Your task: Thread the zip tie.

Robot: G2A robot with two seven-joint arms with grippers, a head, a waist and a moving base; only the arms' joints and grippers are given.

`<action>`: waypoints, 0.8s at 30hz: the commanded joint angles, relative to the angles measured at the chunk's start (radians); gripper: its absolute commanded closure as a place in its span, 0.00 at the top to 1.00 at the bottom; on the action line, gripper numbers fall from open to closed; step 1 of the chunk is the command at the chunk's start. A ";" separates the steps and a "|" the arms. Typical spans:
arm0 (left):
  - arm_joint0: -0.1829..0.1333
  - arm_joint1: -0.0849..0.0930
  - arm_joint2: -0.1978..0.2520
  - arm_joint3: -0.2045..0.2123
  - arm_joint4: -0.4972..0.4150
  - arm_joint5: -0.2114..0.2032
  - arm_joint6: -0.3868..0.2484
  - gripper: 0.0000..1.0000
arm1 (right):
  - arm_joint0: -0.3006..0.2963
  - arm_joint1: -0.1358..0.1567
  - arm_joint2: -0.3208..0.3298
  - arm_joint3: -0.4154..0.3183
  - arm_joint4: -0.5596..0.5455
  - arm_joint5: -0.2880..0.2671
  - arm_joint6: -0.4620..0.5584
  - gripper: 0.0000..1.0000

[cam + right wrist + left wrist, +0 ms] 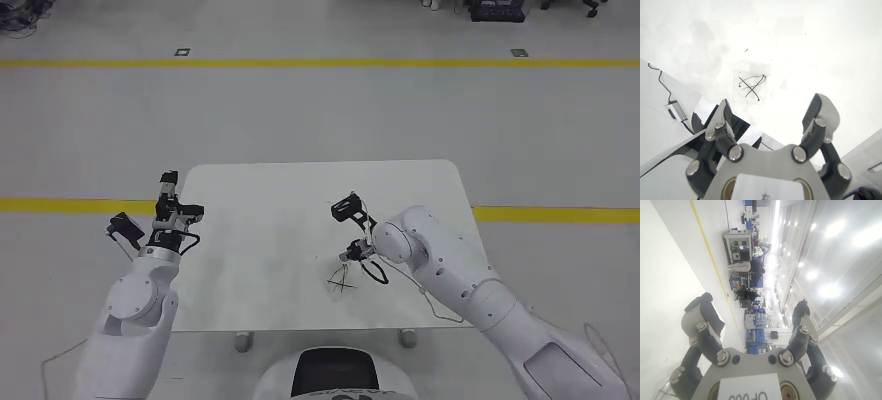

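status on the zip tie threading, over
Left gripper open, empty, at table edge. Right gripper open, empty, near zip ties. Ties crossed, ungripped. Nothing blocking.

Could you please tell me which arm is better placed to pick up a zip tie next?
Right, probably: the right claw is open, close above the zip ties; the left claw sits at the edge of the table, facing the room.

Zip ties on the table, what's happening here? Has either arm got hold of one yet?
Not yet. A few black zip ties lie crossed on a clear square sheet on the white table, untouched. The right gripper hovers above them, fingers open and empty. The left gripper is at the table's left edge, also open and empty, pointing out at the room.
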 commanded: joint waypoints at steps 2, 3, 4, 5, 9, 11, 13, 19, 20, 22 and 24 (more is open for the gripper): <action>0.000 0.000 0.000 0.000 0.000 0.000 0.000 1.00 | -0.005 0.000 -0.013 -0.007 -0.016 -0.035 -0.011 1.00; 0.000 0.000 0.000 0.000 0.000 0.000 0.000 1.00 | -0.014 0.002 -0.022 -0.002 -0.035 -0.075 -0.024 1.00; 0.000 0.000 0.000 0.000 0.000 0.000 0.000 1.00 | -0.016 0.003 -0.026 0.000 -0.042 -0.094 -0.023 1.00; 0.000 0.000 0.000 0.000 0.000 0.000 0.000 1.00 | -0.016 0.002 -0.031 0.000 -0.046 -0.113 -0.020 1.00; 0.000 0.000 0.000 0.000 0.000 0.000 0.000 1.00 | -0.006 -0.006 -0.066 0.017 -0.063 -0.177 -0.007 1.00; 0.000 0.000 0.000 0.000 0.000 0.000 0.000 1.00 | 0.002 -0.013 -0.080 0.039 -0.060 -0.198 -0.006 1.00; 0.000 0.000 0.000 0.000 0.000 0.000 0.000 1.00 | 0.011 -0.020 -0.096 0.054 -0.055 -0.228 -0.008 1.00; 0.000 0.000 0.000 0.000 0.000 0.000 0.000 1.00 | 0.024 -0.028 -0.121 0.072 -0.053 -0.292 0.004 1.00; 0.000 0.000 0.000 0.000 0.000 0.000 0.000 1.00 | 0.024 -0.028 -0.121 0.072 -0.053 -0.292 0.004 1.00; 0.000 0.000 0.000 0.000 0.000 0.000 0.000 1.00 | 0.024 -0.028 -0.121 0.072 -0.053 -0.292 0.004 1.00; 0.000 0.000 0.000 0.000 0.000 0.000 0.000 1.00 | 0.024 -0.028 -0.121 0.072 -0.053 -0.292 0.004 1.00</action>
